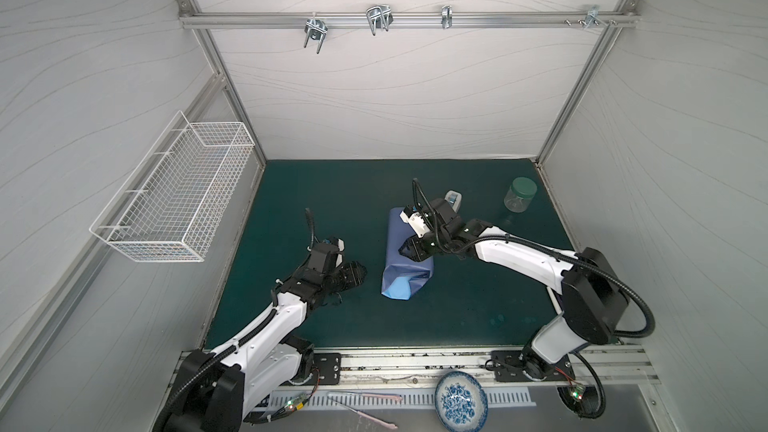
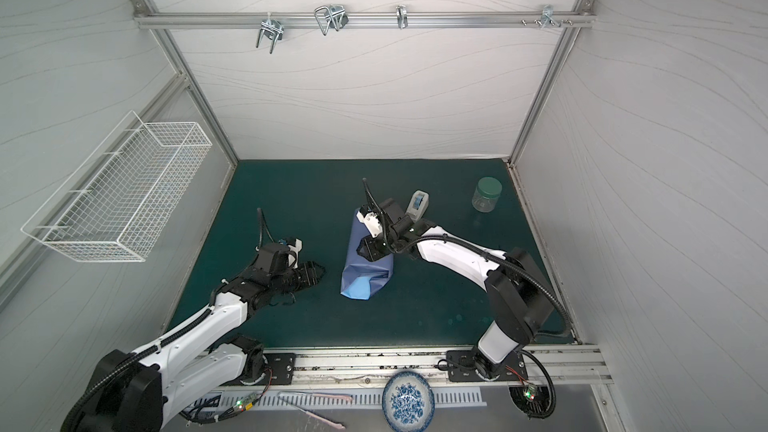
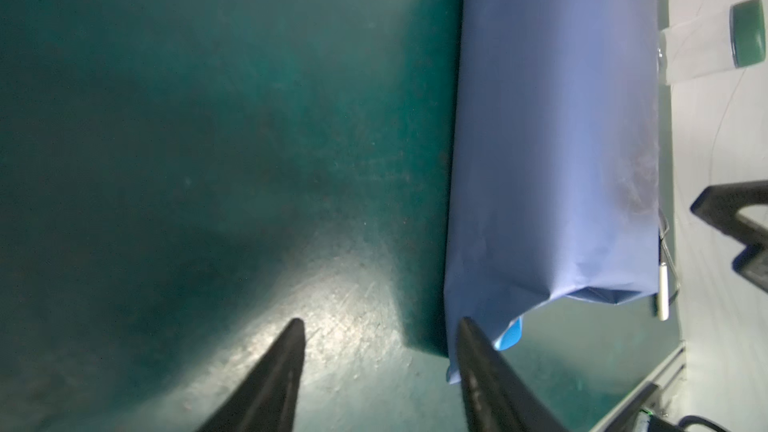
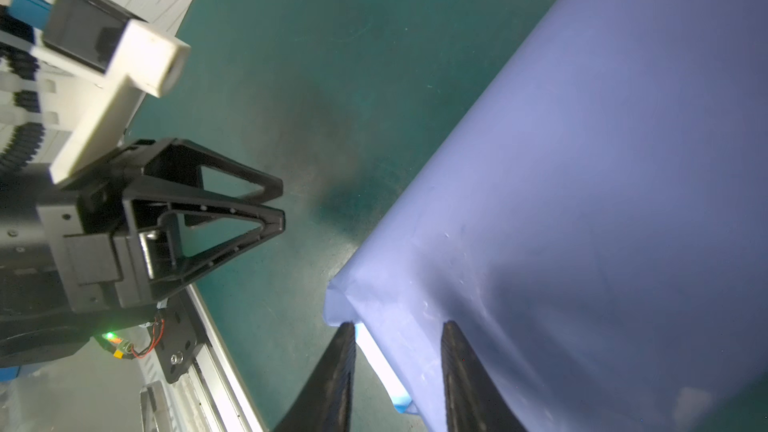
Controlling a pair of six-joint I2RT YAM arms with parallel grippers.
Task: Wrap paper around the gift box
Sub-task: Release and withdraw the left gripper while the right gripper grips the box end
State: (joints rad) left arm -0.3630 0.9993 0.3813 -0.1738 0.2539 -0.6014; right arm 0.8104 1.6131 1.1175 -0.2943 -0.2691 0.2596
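the paper [image 1: 406, 274] is already rolled round into a long indigo parcel. it lies near the middle of the bench [image 1: 457, 317], its length running from the near edge toward the far one. the gift box shows nowhere; i judge it sits inside the roll.

at the parcel's near end the wrap is unfinished. a light-blue flap [image 1: 397, 292] sticks out low over the bench, creased but not folded up or fastened.

the left gripper [image 1: 356, 271] hangs low just beside the parcel's left side, fingers apart with nothing between them. a little farther in, the right gripper [image 4: 398, 328] is over the parcel's middle. its fingers stand apart in the air above the indigo top, not visibly clamped on it.

the parcel's far end is mostly hidden under that arm. the tape dispenser [image 2: 419, 201] stands just beyond, toward the far right corner. i judge the end folds and the taping remain.
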